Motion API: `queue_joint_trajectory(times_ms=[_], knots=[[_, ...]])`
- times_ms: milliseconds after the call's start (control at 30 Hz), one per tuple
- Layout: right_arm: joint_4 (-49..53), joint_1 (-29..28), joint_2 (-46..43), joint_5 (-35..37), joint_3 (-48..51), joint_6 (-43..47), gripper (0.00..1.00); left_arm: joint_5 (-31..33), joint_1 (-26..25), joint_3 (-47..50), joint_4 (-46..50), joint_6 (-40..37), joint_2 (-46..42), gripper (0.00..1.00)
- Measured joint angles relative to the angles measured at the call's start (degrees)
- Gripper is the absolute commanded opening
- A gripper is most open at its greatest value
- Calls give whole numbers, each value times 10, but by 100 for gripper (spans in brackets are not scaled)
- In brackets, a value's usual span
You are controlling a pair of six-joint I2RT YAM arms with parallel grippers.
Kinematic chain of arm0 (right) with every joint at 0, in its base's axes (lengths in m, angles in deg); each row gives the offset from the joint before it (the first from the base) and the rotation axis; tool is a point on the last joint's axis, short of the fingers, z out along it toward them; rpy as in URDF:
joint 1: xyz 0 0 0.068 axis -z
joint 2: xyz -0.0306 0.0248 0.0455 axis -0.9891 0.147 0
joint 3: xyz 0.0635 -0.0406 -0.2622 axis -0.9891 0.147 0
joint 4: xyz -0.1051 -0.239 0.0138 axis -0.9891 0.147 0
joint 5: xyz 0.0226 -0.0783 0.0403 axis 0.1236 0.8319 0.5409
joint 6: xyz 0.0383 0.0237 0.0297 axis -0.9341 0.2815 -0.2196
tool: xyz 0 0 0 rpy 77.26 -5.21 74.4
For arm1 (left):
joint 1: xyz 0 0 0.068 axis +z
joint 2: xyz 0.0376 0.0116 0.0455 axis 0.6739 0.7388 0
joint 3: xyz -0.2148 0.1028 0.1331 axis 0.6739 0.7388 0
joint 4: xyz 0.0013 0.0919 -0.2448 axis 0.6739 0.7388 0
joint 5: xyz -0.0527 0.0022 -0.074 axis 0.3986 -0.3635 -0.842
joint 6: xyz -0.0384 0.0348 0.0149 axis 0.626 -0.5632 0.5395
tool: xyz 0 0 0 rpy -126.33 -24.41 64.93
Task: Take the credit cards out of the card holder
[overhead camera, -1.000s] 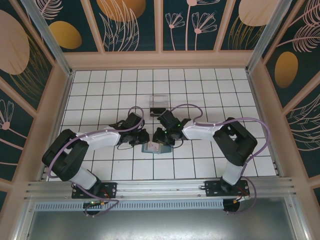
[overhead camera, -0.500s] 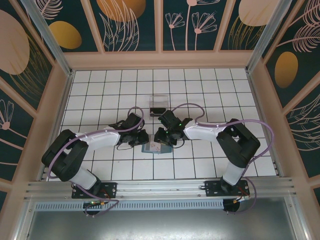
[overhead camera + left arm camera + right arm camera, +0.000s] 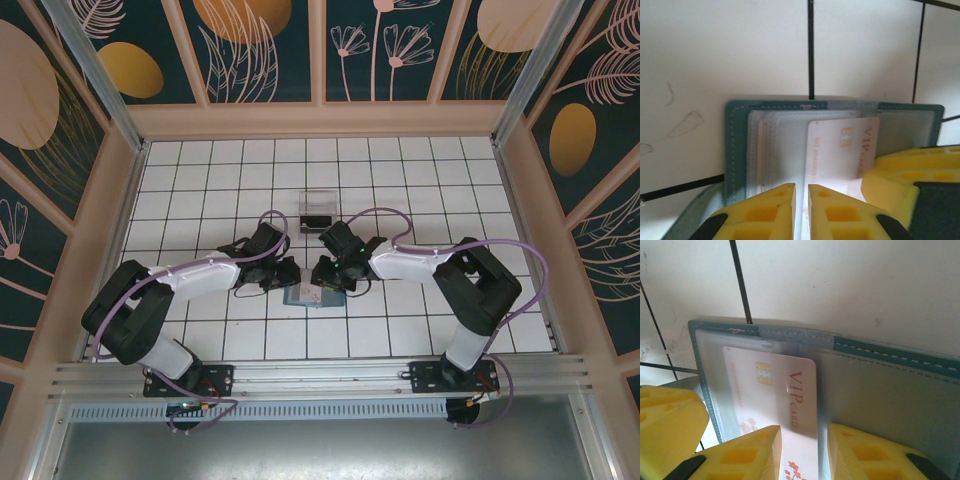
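The left jaws are almost closed, with one thin slit between them, over the inside of the card holder [image 3: 737, 145]; whether they pinch it I cannot tell. The card holder lies open on the tiled desk [image 3: 200, 170], under the left jaws and the right jaws. A white card [image 3: 785, 385] lies partly under its clear sleeve. The right jaws stand narrowly apart over the card's near end.

Top view: card holder [image 3: 309, 298] partly covered by left gripper [image 3: 289, 279] and right gripper [image 3: 323, 282] at its far corners; its contents too small to tell.

Wrist views: white card [image 3: 772, 390] in the card holder, near end cut by frame edge, small print blurred. Unclear whether either gripper pinches anything.
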Motion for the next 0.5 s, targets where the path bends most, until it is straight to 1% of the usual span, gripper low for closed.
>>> queue_joint_trajectory(times_ms=[133, 300, 500], knots=[[-9, 0, 0, 0, 7, 0, 28, -9, 0, -3, 0, -10, 10, 15], [-35, 2, 0, -8, 23, -1, 25, 4, 0, -15, 26, -36, 32, 14], [-75, 9, 0, -29, 44, -2, 22, 7, 0, -21, 31, -50, 38, 13]])
